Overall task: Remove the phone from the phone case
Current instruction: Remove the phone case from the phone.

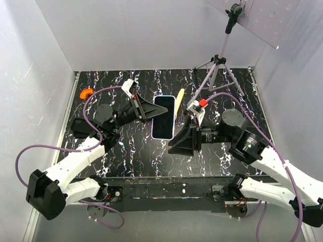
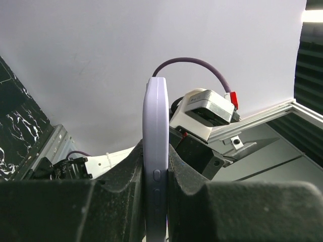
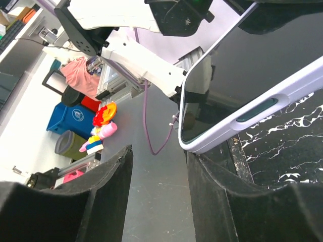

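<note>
Found the left gripper (image 1: pixel 150 114) pinching the phone (image 1: pixel 164 117) by one long side, with both fingers (image 2: pixel 121 189) pressed against front and back. Saw the lavender rim edge-on in the left wrist view, rising straight up out of those jaws, a side button level with the fingertips. Caught the glossy black screen facing the overhead camera, held up off the marbled black table (image 1: pixel 126 156). Found the right gripper (image 3: pixel 157 161) half open, gripping nothing, with open gap between its pads (image 3: pixel 106 196). Placed the phone ahead of the right jaws and off to one side, past one fingertip, not between them; could not tell touching from apart. Spotted a cream-yellow stick (image 1: pixel 179 96) lying beyond the right jaws, just beside the phone's far corner, and a grey tripod (image 1: pixel 220 65) farther back. Could make out the phone case in both wrist views.
</note>
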Controlling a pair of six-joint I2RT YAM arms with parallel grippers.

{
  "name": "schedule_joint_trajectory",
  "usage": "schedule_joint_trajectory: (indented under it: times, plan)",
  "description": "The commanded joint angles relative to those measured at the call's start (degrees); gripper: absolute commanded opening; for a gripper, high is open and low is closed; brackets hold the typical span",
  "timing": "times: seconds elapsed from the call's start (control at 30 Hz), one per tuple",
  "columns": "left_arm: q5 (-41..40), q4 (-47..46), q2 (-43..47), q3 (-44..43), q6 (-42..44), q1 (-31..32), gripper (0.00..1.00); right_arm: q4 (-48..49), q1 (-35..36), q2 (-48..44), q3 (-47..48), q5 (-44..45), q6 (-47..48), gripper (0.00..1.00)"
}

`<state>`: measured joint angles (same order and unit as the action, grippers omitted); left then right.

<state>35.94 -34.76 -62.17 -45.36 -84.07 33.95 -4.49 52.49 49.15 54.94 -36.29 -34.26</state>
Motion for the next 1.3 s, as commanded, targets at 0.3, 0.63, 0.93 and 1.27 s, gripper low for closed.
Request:
schedule_joint_trajectory:
  times: [0.3,0.63,0.93,1.27]
  plan:
    - [-1.4,-5.3,3.1,-0.9,-3.3,-0.1,0.0,6.3,-3.1,2.4,2.2,-1.3,-1.9,0.55]
    - [-0.8,-8.1,1.3,-1.0,-6.7,0.0,0.0,11.3,-3.2,5.8,3.1,-4.8,-2.0,0.33]
    - [3.2,-22.0,-3.1,1.2,-23.1,0.0,0.0,3.0,-3.2,8.8,7.4,-7.0,18.9,0.01]
    - [4.0,-19.2,1.3,0.2,-25.0,0.1,0.0,-16.0,-2.7,17.2,22.2,30.5,33.3,0.01]
